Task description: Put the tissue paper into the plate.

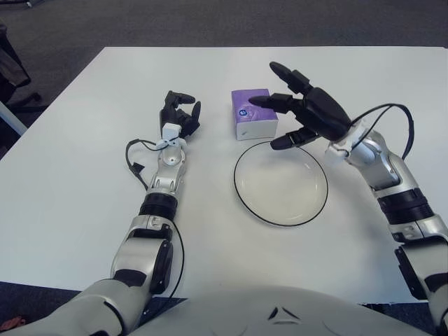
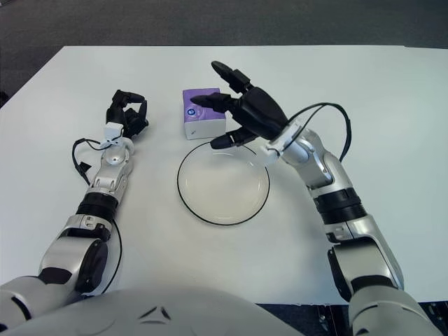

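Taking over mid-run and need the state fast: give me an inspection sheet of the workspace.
Surface: white table, bare around the job's things.
Job's things: purple tissue pack on the table just beyond the plate; plate holds nothing.
Clutter: nothing seen.
Hands: right hand raised beside the pack, fingers spread, holding nothing; left hand left of the pack, fingers curled, idle.
Cables: black leads at both wrists.
Surroundings: dark carpet beyond the table.
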`<move>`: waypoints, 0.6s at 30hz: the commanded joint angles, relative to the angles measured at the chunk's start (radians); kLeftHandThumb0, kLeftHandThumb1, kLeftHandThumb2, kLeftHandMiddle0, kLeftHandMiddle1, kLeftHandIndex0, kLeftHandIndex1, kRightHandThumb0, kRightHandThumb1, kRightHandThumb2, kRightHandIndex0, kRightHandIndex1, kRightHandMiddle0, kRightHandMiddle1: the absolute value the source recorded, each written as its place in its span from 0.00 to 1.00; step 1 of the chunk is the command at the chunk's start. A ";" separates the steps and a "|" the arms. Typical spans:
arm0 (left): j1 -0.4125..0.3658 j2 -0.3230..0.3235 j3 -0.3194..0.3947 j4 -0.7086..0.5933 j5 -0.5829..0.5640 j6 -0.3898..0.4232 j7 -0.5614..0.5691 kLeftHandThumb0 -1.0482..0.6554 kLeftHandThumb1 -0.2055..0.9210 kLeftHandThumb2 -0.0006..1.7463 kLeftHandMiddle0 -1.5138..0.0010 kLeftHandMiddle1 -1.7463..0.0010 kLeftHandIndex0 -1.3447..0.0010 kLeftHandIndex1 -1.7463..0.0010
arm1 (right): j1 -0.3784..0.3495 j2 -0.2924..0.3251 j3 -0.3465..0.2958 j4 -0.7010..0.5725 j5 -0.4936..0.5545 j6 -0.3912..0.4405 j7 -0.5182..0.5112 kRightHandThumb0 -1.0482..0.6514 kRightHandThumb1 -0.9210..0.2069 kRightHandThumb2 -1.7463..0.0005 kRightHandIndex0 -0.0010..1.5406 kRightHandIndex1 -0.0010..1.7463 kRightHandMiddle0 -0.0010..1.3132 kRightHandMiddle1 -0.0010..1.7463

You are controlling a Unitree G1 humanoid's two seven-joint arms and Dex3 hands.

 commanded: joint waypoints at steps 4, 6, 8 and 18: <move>0.087 -0.012 -0.010 0.072 0.018 -0.002 0.006 0.40 0.90 0.32 0.48 0.00 0.71 0.08 | -0.069 0.023 0.007 0.035 0.003 -0.006 0.034 0.41 0.00 0.80 0.45 0.01 0.45 0.01; 0.086 -0.013 -0.010 0.075 0.019 -0.003 0.007 0.40 0.90 0.32 0.48 0.00 0.71 0.08 | -0.088 0.030 0.010 0.055 0.000 -0.009 0.040 0.41 0.00 0.80 0.45 0.01 0.45 0.01; 0.084 -0.013 -0.010 0.079 0.020 -0.005 0.008 0.40 0.90 0.32 0.48 0.00 0.71 0.08 | -0.109 0.035 0.014 0.077 -0.004 -0.012 0.045 0.41 0.00 0.80 0.45 0.01 0.45 0.01; 0.080 -0.015 -0.014 0.097 0.024 -0.019 0.013 0.40 0.90 0.32 0.47 0.00 0.71 0.08 | -0.206 0.055 0.052 0.204 -0.063 -0.022 0.048 0.41 0.00 0.81 0.47 0.01 0.46 0.01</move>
